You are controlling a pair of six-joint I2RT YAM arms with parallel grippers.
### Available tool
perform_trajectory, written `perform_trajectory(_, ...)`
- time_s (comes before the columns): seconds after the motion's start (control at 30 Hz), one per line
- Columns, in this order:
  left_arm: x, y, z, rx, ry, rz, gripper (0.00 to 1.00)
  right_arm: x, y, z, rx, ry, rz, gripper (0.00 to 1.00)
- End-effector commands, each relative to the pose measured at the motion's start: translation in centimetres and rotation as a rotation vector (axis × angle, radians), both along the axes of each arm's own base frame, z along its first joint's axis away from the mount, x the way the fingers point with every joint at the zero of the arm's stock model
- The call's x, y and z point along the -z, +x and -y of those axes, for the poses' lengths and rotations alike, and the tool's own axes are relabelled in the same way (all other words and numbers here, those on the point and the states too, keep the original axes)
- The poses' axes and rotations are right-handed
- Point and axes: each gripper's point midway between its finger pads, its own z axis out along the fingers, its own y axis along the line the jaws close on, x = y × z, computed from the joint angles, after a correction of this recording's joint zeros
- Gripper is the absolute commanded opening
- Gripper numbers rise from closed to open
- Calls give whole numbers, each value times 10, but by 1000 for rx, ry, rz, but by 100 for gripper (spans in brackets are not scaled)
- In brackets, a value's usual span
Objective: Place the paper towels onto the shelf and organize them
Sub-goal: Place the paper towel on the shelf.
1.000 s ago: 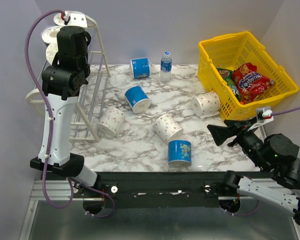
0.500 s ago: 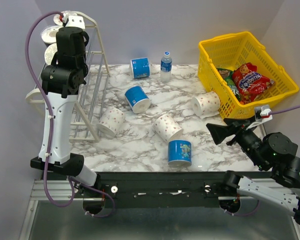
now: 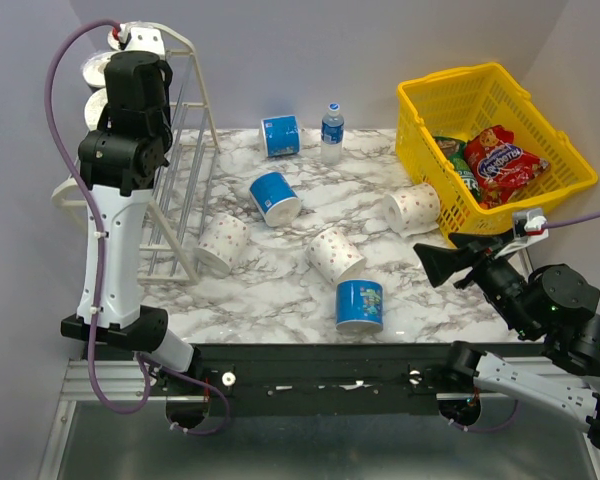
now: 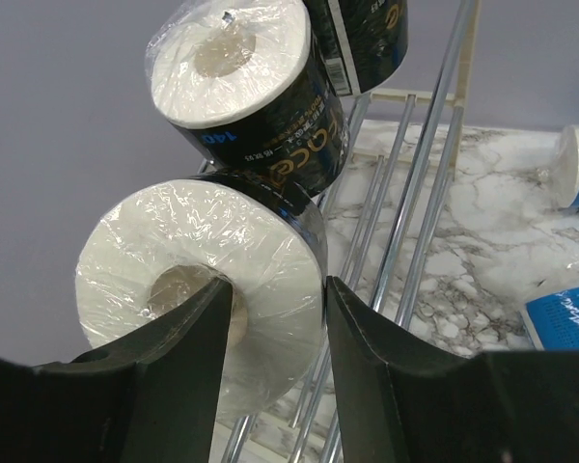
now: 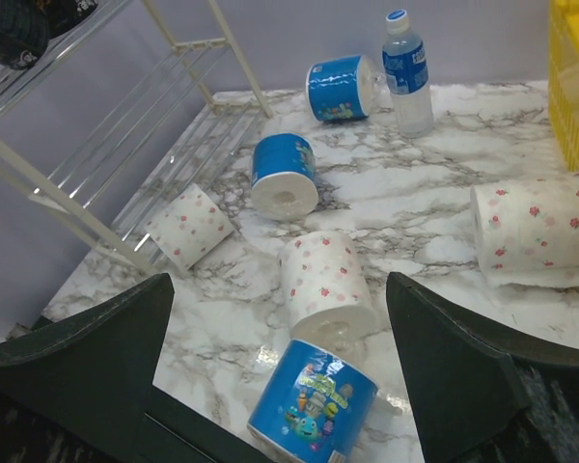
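Left jaws are partway apart, up high at the shelf [image 3: 185, 180]. They straddle the wall of a black-wrapped roll [image 4: 174, 241]: one finger [image 4: 174, 367] sits over the cardboard core and the other [image 4: 386, 367] is right at the roll's outer edge. Honestly can't tell from the wrist view whether they're pinching it or just resting there. The roll's white end faces the camera, with the shelf's thin metal bars running right alongside it. A second black roll [image 4: 246, 77] sits just above, touching it, and a third black one [image 4: 362, 34] peeks in at the top edge.

Right jaws are spread wide with nothing in them, hovering over the right side of the marble tabletop [image 3: 280, 285], near the yellow basket [image 3: 425, 150]. The basket has snack packets [image 3: 502, 155] in it.

Six rolls are loose on the tabletop:
- a blue roll [image 3: 280, 136] at the back, near the little water bottle [image 3: 331, 133]
- another blue roll [image 3: 274, 197] more toward the middle
- a third blue roll [image 3: 360, 305] close to the front edge
- a dotted white roll [image 3: 223, 243] just beside the foot of the shelf
- a second dotted roll [image 3: 335, 253] mid-table, near the front blue one
- a third dotted roll [image 3: 413, 208] just beside the basket

The shelf itself stands at the left end of the tabletop, with its bars slanting.
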Motion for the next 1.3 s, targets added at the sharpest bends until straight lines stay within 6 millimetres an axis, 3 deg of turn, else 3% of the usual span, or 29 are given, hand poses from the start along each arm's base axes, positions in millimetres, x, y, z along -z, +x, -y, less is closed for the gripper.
perform_trajectory(0.0,-18,-1,-6,-22,2,53,54,-8,5,7,43,11,26,100)
perform_trajectory(0.47,-17,11,-17,-88,54,51,55,-9,8,11,69,4,44,100)
perform_trajectory(0.73,-29,15,-19,-108,56,95,56,-8,9,12,80,-7,52,100)
perform_trajectory(0.93,-46,7,-21,-113,39,154,56,-3,12,9,85,-15,47,100)
perform_trajectory(1.27,-51,1,-23,-122,39,167,57,-5,12,9,82,-8,54,100)
